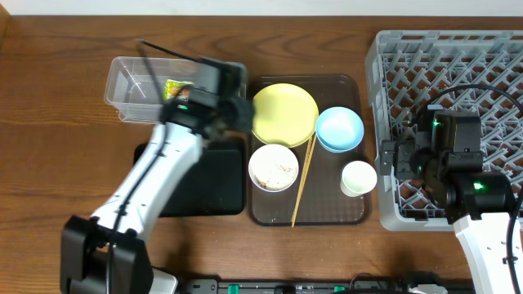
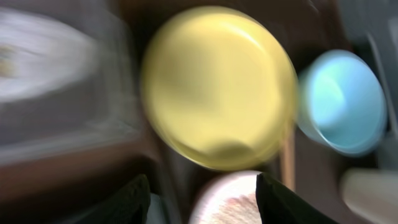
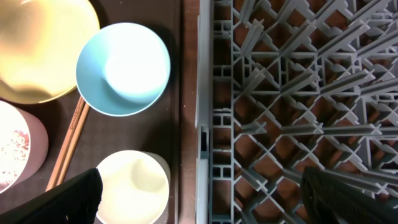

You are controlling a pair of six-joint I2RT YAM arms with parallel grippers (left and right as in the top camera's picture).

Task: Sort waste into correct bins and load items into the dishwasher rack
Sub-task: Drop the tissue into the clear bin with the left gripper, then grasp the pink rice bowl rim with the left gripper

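From overhead, the clear tub [image 1: 131,90] sits at the upper left of the desk [image 1: 57,163] with the snack wrapper [image 1: 174,87] inside it. The black tray [image 1: 204,192] lies just below the tub. The brown serving tray [image 1: 347,208] carries the yellow plate [image 1: 284,113], light blue bowl [image 1: 339,129], white bowl [image 1: 273,167] with pale scraps in it, small cup [image 1: 358,177] and chopsticks [image 1: 302,184]. The grey rack [image 1: 458,65] fills the right side. The left hand [image 1: 227,113], blurred, hovers between tub and plate. The right hand [image 1: 398,157] is over the rack's left edge.

The left wrist view is smeared. The left hand [image 2: 202,199] is spread and empty, its fingers [image 2: 134,199] framing the white bowl [image 2: 227,199], with the yellow plate [image 2: 217,87] and blue bowl [image 2: 342,102] beyond.

In the right wrist view, the right hand [image 3: 208,199] is spread wide, gripping nothing, above the rack [image 3: 298,93] edge. The cup [image 3: 132,186], blue bowl [image 3: 123,68], chopsticks [image 3: 68,146], plate [image 3: 37,50] and white bowl [image 3: 15,152] lie to its left.
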